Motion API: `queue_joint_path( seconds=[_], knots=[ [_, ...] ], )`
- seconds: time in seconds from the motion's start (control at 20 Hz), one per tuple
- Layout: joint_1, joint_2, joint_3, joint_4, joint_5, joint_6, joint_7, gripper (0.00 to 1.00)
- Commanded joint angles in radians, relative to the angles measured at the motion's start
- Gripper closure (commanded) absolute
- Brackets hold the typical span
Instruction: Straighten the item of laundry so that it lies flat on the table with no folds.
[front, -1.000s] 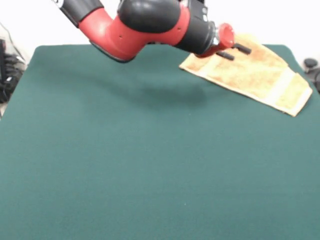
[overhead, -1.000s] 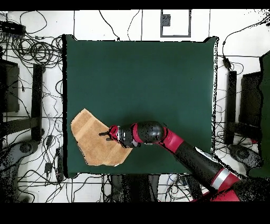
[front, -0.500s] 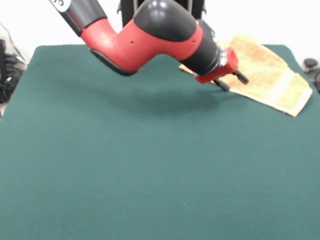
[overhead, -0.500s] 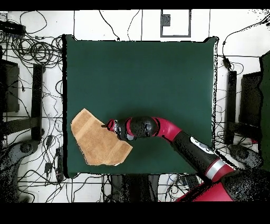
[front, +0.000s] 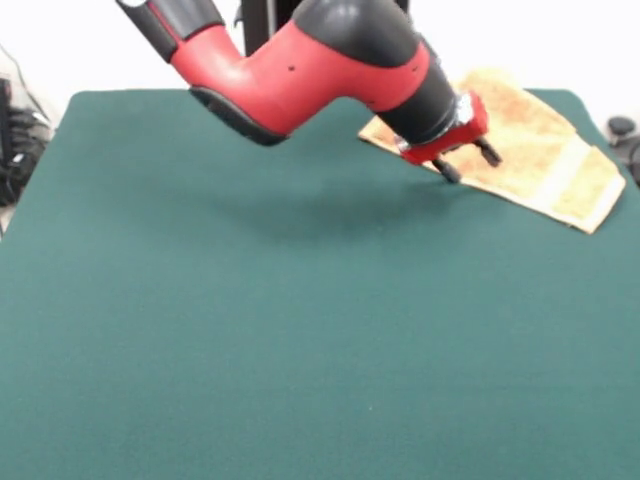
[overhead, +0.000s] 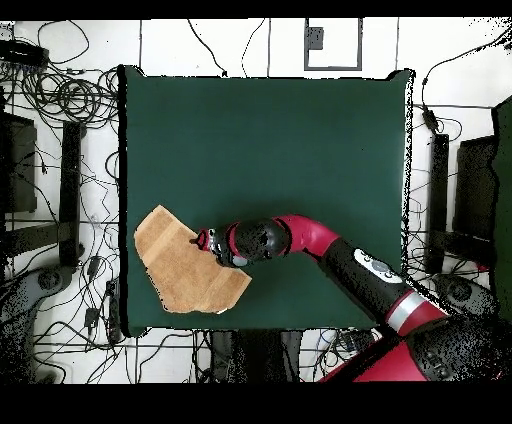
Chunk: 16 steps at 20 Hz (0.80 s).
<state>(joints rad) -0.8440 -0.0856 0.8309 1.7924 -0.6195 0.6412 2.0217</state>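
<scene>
The orange-tan towel (front: 530, 145) lies at the far right corner of the dark green table (front: 300, 330) in the front view, with a pale band stripe near its right end. In the overhead view the towel (overhead: 185, 265) sits at the lower left, one corner folded so its outline is uneven. My gripper (front: 468, 163) is open and empty, its two black fingers spread over the towel's near edge. In the overhead view the gripper (overhead: 200, 243) hangs above the towel's right part.
Cables and stands lie on the floor (overhead: 60, 120) around the table. A dark object (front: 622, 127) sits just past the table's right edge in the front view.
The arm has lowered and swung forward. The gripper moved from above the towel's middle down to its near edge, staying open.
</scene>
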Motion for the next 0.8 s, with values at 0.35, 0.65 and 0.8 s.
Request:
queue_joint_path(
  seconds=[0.35, 0.65, 0.8],
  knots=[
    [0.242, -0.017, -0.223, -0.317, -0.426, -0.425, 0.075, 0.0],
    [0.78, -0.111, -0.799, -0.469, -0.514, -0.672, 0.696, 0.0],
    [1.073, -0.024, -1.133, -0.586, -0.515, -0.68, 1.11, 0.0]
  ],
)
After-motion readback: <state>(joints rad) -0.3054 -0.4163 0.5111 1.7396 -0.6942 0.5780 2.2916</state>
